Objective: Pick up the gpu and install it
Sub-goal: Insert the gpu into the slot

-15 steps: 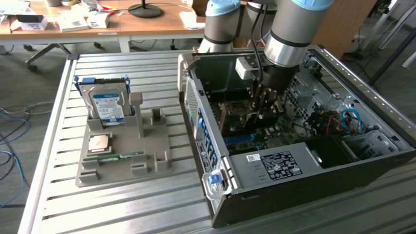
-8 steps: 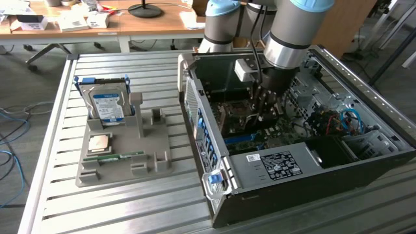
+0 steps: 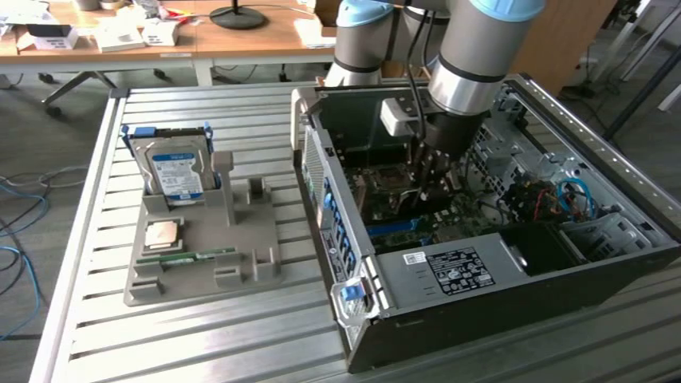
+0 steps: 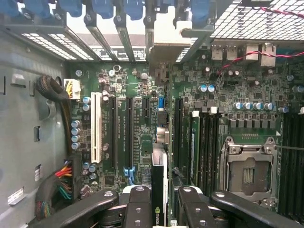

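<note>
My gripper is down inside the open computer case, above the motherboard. Its two black fingers are shut on the gpu, which I see edge-on as a thin dark card with a green logo near the grip. The card runs from the fingers toward the case's rear slot openings, where its silver bracket sits between the blue slot latches. It hangs over the board beside the long black expansion slots; I cannot tell whether it touches a slot. In the exterior view the gripper reaches into the case's middle.
On the exterior view's left, a grey fixture holds a hard drive, a processor chip and a green memory stick. Inside the case lie a white slot, the empty processor socket, memory slots and coloured cable bundles.
</note>
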Available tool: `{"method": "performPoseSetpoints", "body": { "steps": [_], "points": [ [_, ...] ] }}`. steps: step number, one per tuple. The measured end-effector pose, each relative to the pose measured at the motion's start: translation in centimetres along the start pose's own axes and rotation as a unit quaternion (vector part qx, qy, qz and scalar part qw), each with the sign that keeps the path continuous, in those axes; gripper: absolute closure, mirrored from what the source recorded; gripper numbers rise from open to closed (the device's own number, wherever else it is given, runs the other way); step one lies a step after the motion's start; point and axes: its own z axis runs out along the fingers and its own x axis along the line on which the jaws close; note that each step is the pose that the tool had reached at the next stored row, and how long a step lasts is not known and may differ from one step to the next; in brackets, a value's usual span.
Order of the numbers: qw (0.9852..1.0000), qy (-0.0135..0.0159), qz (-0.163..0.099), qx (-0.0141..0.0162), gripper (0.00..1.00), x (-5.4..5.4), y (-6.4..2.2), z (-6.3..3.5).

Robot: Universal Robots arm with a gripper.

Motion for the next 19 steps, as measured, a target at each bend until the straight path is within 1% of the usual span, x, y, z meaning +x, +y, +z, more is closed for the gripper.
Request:
{"method": "performPoseSetpoints", "body": {
  "steps": [5,15,19],
  "points": [
    [1.0000,0.0000,0.000,0.0000,0.74,0.01,0.27,0.00],
    [1.0000,0.0002,0.000,-0.0001,0.74,0.02,0.34,0.29],
    [1.0000,-0.0001,0.000,0.0000,0.74,0.01,0.59,0.33]
  ]
}}
